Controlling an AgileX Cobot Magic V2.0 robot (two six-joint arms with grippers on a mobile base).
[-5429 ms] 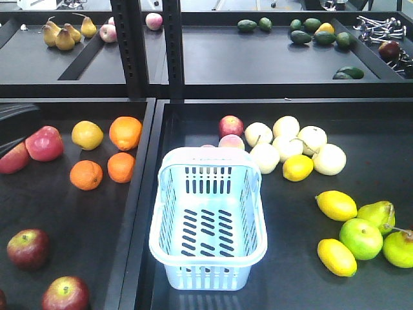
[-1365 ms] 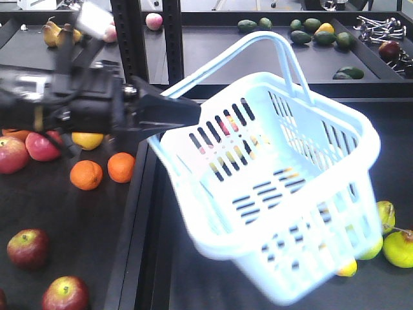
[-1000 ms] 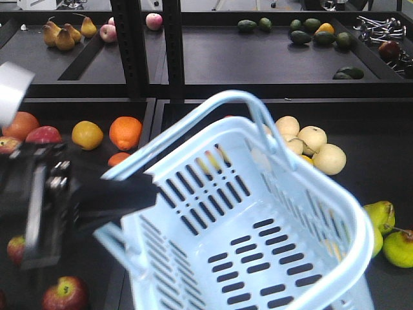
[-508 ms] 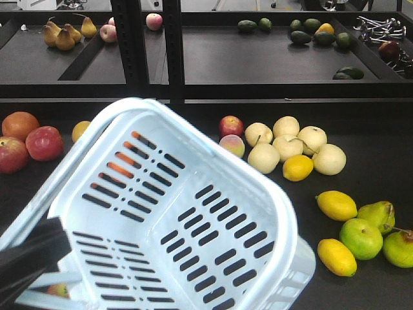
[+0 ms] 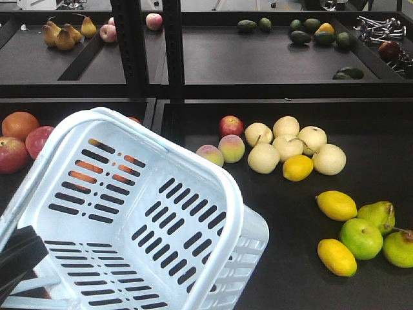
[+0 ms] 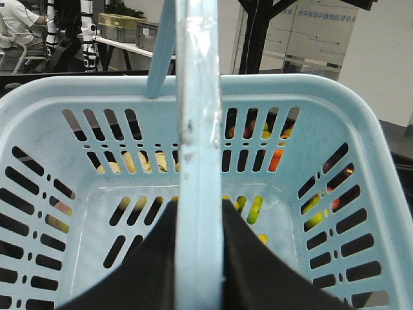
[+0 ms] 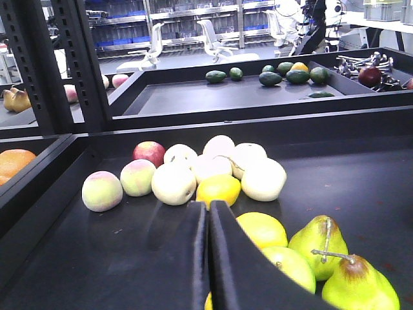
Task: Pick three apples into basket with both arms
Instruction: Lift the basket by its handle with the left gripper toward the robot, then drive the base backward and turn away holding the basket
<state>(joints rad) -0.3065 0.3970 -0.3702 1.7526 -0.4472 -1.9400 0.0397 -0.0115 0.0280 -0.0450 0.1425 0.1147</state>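
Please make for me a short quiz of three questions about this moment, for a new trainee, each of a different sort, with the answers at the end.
1. True or false: the basket is empty.
2. Choose one. What does the left gripper clamp? A: the handle of the basket. B: a lemon. C: nothing.
3. Fill in the missing word: the right gripper is ____ (open or shut) and holds nothing.

Key: 1 true; 2 A; 3 shut.
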